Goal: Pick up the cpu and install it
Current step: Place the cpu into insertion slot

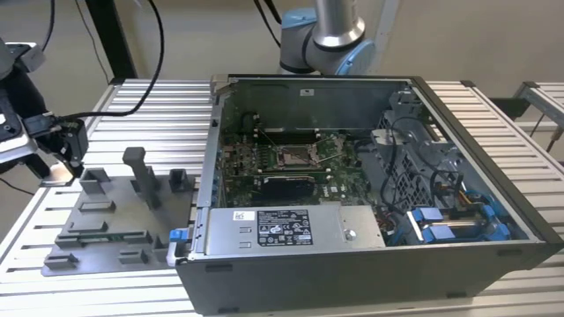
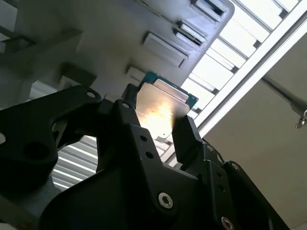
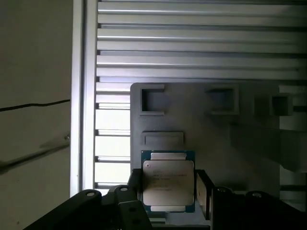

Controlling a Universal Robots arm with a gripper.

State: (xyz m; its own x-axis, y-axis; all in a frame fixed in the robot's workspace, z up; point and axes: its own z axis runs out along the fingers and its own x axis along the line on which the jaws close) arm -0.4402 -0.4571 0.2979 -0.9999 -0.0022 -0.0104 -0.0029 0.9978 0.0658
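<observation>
- Black pincer (image 3: 168,188) clamped on the small square silver-topped cpu (image 3: 168,182), a finger on each opposite edge.
- Cpu sits over the grey plastic fixture tray (image 3: 216,143), near a tray corner by the slatted aluminium worktop's (image 3: 192,48) side edge.
- Open dark computer case (image 1: 370,264) is well apart.

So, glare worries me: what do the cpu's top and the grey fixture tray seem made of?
The cpu: pale silver metal top, satin, catching a bright reflection in the second wrist view; green-blue board edge. The fixture tray: matte grey, probably plastic, no shine.
</observation>
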